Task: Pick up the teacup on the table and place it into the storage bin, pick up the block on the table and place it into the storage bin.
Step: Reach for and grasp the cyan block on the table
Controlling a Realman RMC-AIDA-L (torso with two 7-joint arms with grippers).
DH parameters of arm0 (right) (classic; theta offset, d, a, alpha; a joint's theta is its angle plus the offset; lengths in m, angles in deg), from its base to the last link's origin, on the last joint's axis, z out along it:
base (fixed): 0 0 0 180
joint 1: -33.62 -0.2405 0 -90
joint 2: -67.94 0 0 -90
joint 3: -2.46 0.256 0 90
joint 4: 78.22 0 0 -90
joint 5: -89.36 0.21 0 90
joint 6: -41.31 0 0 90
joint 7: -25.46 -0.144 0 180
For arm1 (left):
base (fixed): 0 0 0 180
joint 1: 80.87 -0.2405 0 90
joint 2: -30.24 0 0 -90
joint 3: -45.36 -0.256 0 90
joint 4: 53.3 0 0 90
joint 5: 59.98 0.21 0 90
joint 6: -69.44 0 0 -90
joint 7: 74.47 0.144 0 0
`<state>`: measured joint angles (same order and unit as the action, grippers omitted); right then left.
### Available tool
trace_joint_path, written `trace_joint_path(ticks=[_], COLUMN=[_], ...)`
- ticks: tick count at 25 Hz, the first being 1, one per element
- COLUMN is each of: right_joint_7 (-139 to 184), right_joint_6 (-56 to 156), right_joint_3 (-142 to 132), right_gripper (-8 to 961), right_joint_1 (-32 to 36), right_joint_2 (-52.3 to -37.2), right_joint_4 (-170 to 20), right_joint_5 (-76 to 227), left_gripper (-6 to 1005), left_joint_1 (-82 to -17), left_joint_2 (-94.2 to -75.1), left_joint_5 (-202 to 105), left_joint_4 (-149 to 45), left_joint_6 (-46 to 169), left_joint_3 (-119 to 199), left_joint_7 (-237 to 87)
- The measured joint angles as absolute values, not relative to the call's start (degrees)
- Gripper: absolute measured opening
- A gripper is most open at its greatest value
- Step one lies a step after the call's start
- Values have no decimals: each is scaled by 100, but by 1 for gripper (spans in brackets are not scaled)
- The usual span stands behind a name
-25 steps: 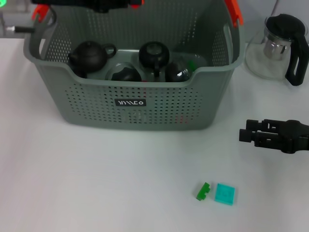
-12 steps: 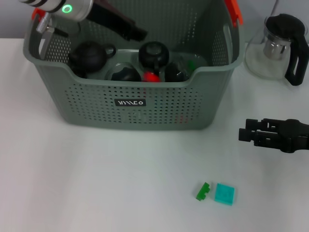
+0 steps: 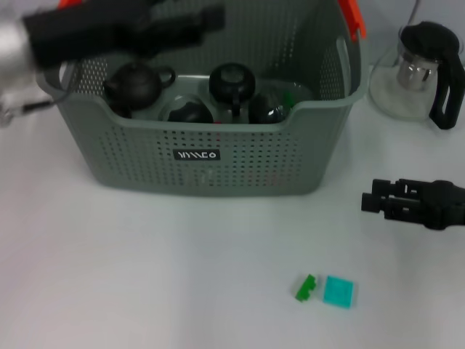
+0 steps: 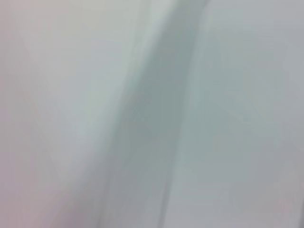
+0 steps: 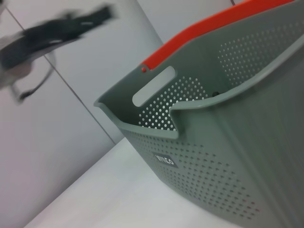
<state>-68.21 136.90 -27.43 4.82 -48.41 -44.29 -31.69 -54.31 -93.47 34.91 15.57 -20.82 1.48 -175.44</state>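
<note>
Overhead, left claw (image 3: pixel 207 18) is blurred above storage bin (image 3: pixel 211 167), grip state cannot be told; right claw (image 3: pixel 370 202) is parked on surface (image 3: pixel 145 276), seemingly pressed together.

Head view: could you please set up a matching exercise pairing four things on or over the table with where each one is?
Things:
1. green block
2. glass pot
3. black teapot
4. right end effector

Places:
A. inside the storage bin, at the robot's left end
B. on the table, right beside the turquoise tile
C. low over the table, to the robot's right of the bin
D. at the far right of the table, outside the bin

Pairs: 1-B, 2-D, 3-A, 4-C
</note>
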Motion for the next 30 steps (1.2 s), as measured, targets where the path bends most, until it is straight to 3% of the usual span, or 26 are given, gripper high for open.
trace_joint_path(ticks=[6,11,19,26,30], right_joint_7=[-6831,-6755,-6554,-8009,-9165], right_joint_6=[13693,13733,14541,15475,15431], right_joint_3=[-2733,-2768,-3001,-3964,-5074], right_gripper=[684,685,684,675,674], right_joint_1=[499,505,384,120,-458], right_joint_2=[-4822,-4815,-4711,-4808,-4792], right_joint_4=[-4427,-4422,-4105,-2392,-1698], right_joint_5=[-3179,-3179,-3379,-3595,-4291], left_gripper=[883,934,934,933,933], left_joint_1=[-5886,-6135,-5969,-5840,-5830], left_joint_2=[-9387,-9451,-9427,-9404,-9402], left_joint_5=[3567,5022,6722,6733,6776], left_joint_4=[243,-56,-188,-316,-333], left_joint_6=[-3820,-3892,-3867,-3695,-3566], left_joint_3=[1127,1232,1282,1578,1597], left_joint_7=[-15506,-14927,-14903,-14987,-15171])
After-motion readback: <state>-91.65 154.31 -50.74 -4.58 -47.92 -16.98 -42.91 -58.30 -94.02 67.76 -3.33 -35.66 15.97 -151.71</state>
